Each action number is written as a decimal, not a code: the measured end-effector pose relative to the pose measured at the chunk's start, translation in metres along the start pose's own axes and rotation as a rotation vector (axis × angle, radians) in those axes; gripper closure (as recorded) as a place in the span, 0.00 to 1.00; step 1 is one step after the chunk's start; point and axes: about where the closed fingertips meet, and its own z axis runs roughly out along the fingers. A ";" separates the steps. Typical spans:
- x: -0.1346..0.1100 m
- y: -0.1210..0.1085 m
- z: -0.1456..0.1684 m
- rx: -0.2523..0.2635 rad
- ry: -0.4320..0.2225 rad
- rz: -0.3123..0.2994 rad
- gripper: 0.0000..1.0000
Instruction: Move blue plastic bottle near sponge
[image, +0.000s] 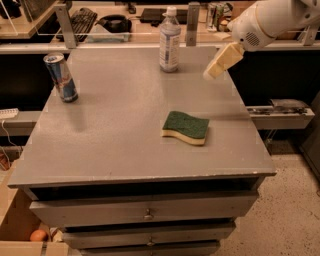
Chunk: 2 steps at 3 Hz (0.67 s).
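Note:
The blue plastic bottle (170, 40), clear with a white cap and a pale label, stands upright at the back edge of the grey table (120, 130), near its middle. The sponge (185, 127), green on top and yellow below, lies flat right of the table's centre. My gripper (218, 65) hangs over the back right part of the table, to the right of the bottle and apart from it, above and behind the sponge. It holds nothing that I can see.
A blue-silver drink can (61, 78) stands at the table's left side. Drawers (147, 215) front the table below. Behind it runs a desk with a keyboard (80, 17) and clutter. A low shelf (280, 112) sticks out at the right.

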 end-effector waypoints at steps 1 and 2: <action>0.000 0.001 0.000 -0.002 0.001 0.000 0.00; -0.006 -0.006 0.014 0.021 -0.034 0.045 0.00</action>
